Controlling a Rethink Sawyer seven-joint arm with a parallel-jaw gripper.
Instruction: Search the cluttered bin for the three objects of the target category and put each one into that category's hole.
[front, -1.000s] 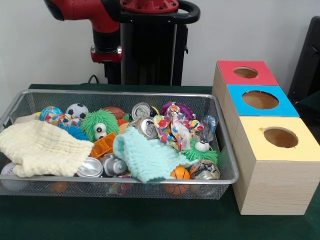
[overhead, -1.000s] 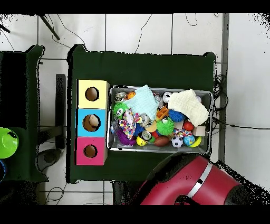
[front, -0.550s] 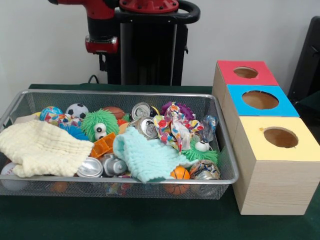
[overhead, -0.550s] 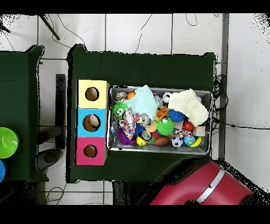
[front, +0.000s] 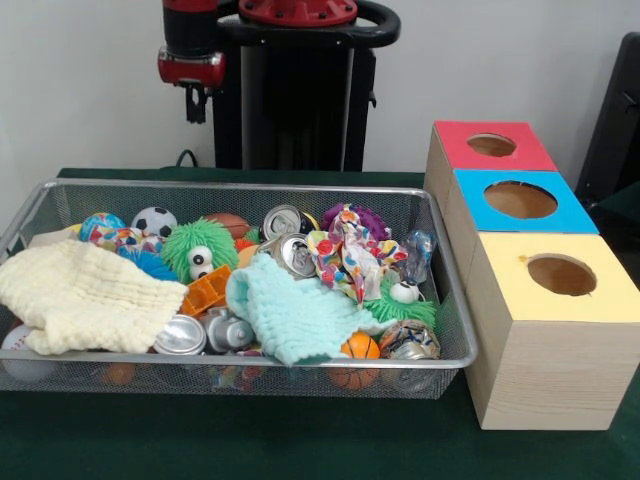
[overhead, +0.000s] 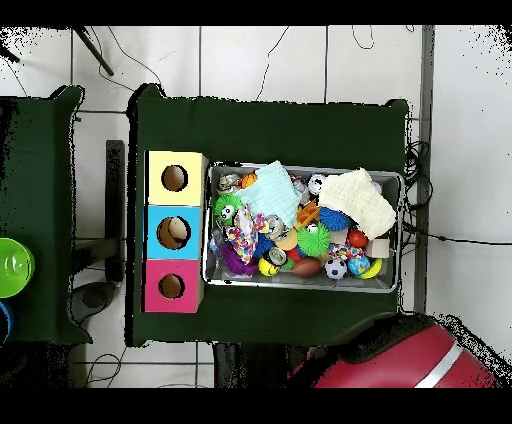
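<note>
In the front view the end effector (front: 196, 103) hangs at the upper left of the frame, above and behind the silver wire-mesh bin (front: 445, 290), holding nothing, its opening too small to judge; the search would go best by coming straight down on an exposed item such as the dented silver drink can (front: 297, 254) at the bin's centre. In the overhead view the bin sits centre frame on the dark green tabletop (overhead: 270, 125), with the red, blue and yellow wooden boxes with round holes (overhead: 175, 231) touching its left side.
</note>
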